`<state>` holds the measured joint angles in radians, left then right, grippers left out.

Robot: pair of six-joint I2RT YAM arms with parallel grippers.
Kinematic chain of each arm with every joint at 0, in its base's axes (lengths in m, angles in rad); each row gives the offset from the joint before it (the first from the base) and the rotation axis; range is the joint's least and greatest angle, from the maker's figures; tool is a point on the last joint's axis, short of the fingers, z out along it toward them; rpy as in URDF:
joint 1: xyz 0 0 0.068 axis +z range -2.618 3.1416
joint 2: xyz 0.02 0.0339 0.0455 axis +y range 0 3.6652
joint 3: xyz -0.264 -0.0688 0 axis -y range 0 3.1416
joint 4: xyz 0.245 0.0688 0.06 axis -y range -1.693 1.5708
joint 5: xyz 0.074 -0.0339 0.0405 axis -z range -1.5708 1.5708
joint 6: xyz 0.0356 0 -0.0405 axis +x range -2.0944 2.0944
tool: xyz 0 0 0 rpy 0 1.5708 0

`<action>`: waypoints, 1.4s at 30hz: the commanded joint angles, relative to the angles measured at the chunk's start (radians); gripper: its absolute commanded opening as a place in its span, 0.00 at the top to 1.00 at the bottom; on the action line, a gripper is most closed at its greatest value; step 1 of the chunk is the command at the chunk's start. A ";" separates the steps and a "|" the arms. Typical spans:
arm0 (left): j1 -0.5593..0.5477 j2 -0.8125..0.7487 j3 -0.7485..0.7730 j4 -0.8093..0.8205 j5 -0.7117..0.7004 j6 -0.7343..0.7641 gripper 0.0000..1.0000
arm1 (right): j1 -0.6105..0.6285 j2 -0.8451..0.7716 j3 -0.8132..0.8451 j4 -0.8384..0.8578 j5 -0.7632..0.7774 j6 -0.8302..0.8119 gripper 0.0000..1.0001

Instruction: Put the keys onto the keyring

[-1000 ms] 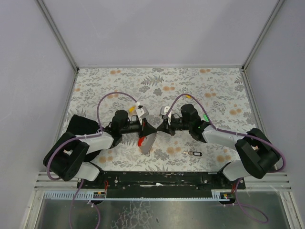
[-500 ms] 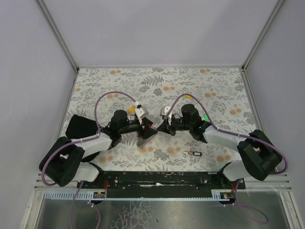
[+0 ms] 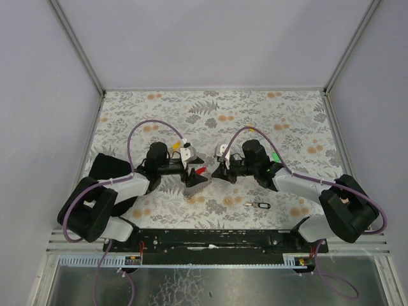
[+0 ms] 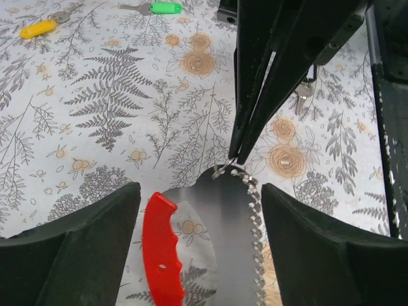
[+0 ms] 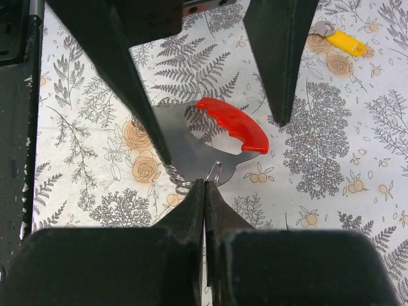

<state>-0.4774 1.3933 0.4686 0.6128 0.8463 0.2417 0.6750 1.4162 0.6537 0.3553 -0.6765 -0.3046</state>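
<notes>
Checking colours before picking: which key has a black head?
The black key alone by the near edge, right of centre; the left wrist view shows a yellow key and a green key.

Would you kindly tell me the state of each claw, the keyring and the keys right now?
Keyring: pinched at its wire loop, no key on it.
Right claw: shut on the keyring.
Left claw: open, straddling the keyring.
Yellow key: loose on the table.
Green key: loose on the table.
Black key: loose on the table.
</notes>
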 commanded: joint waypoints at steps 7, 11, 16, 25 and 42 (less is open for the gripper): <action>0.036 0.110 0.120 -0.105 0.258 0.157 0.46 | 0.008 -0.032 0.043 0.023 -0.051 -0.018 1.00; 0.036 0.135 0.133 -0.126 0.261 0.179 0.57 | 0.007 -0.026 0.044 0.030 -0.060 -0.014 1.00; 0.035 0.146 0.147 -0.137 0.273 0.187 0.68 | 0.008 -0.024 0.046 0.028 -0.058 -0.014 1.00; 0.029 0.155 0.157 -0.134 0.283 0.187 0.73 | 0.008 -0.013 0.052 0.026 -0.065 -0.011 1.00; 0.018 0.149 0.176 -0.181 0.271 0.203 0.99 | 0.008 0.008 0.061 0.013 -0.067 -0.013 1.00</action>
<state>-0.4519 1.5448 0.6113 0.4633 1.1179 0.4095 0.6750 1.4269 0.6704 0.3439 -0.7162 -0.3080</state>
